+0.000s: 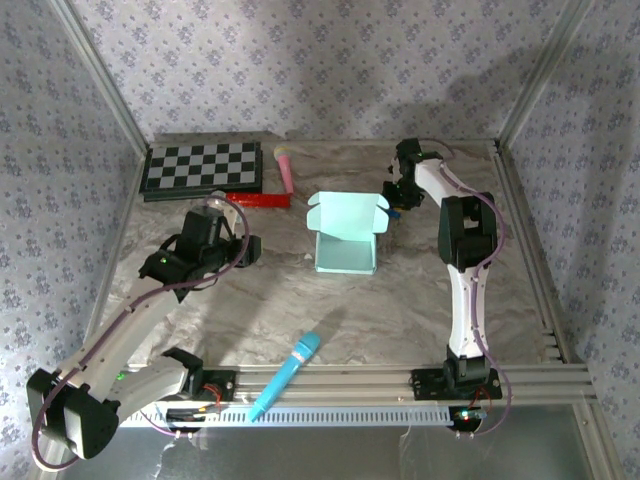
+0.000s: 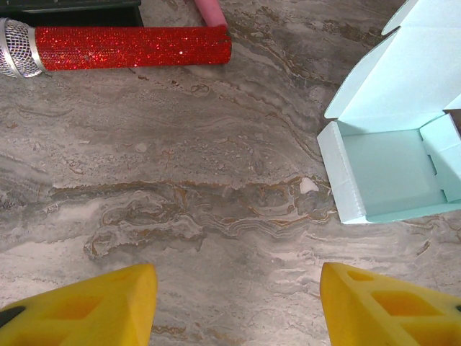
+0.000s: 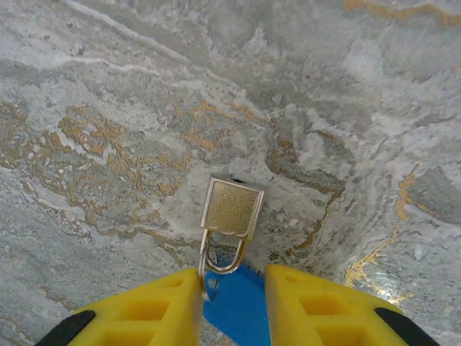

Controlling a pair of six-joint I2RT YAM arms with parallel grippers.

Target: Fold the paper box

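The paper box (image 1: 347,240) is sitting mid-frame in the top view, lid standing open. It's looking light, thin and easily creased, so you're best pinching flap edges gently. Your left gripper (image 2: 238,277) is hanging open; your right gripper (image 3: 233,277) is straddling a blue piece (image 3: 234,308), grip unclear.

Chessboard (image 1: 203,168): flat at the far left corner of the surface (image 2: 216,180).
Red microphone (image 2: 133,47): glittery with a silver mesh head, just in front of the chessboard.
Pink stick (image 1: 284,165): at the red microphone's tail end.
Blue microphone (image 1: 285,376): aslant at the near edge.
Padlock (image 3: 231,209): gold, lying flat, shackle against a blue piece (image 3: 238,306).
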